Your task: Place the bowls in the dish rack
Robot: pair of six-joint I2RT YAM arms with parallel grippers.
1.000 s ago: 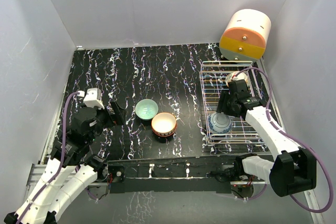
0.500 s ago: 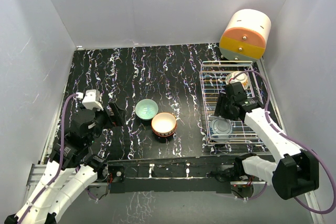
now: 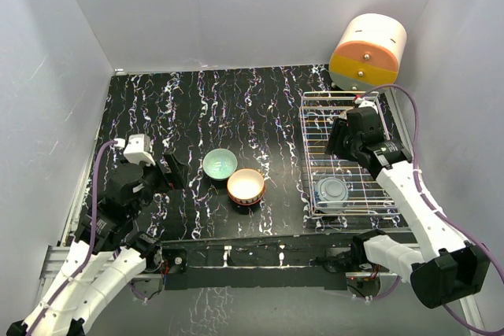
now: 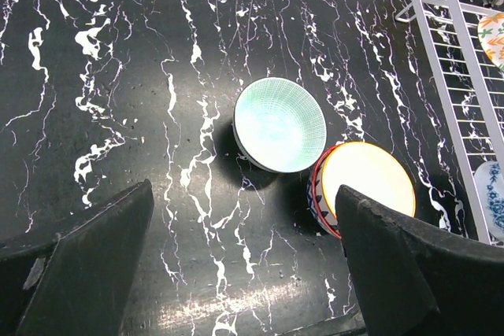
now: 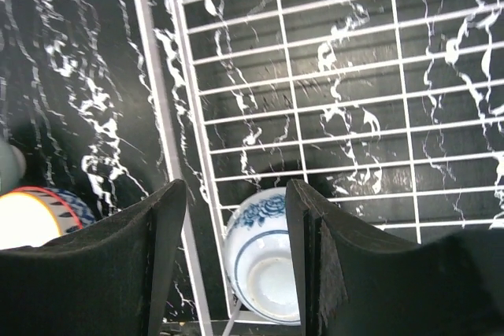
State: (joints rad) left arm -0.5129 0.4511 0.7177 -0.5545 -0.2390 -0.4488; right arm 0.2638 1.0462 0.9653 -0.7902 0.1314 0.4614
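Note:
The dish rack point(image 3: 304, 147) stands at the right, also in the left wrist view point(image 4: 445, 60) and the right wrist view point(image 5: 150, 60). The blue-and-white bowl point(image 3: 332, 192) lies upside down in its near left corner point(image 5: 264, 273). My right gripper point(image 3: 343, 144) hovers open and empty over the rack point(image 5: 236, 265). The cream bowl with orange flower point(image 4: 493, 37) shows in the left wrist view, and its edge at the top of the right wrist view, in the rack's far end. The mint bowl point(image 3: 220, 164) point(image 4: 279, 123) and the red-orange bowl point(image 3: 246, 186) point(image 4: 366, 186) sit side by side mid-table. My left gripper point(image 3: 170, 169) is open and empty to their left point(image 4: 244, 273).
A cream-and-orange rounded drawer box point(image 3: 368, 53) stands behind the rack at the back right corner. White walls close in the black marbled table on three sides. The right arm's cable loops over the rack's right side.
The blue-and-white bowl has turned upside down in the rack's near corner. My right gripper has drawn back from it toward the rack's far end. The left arm has barely moved.

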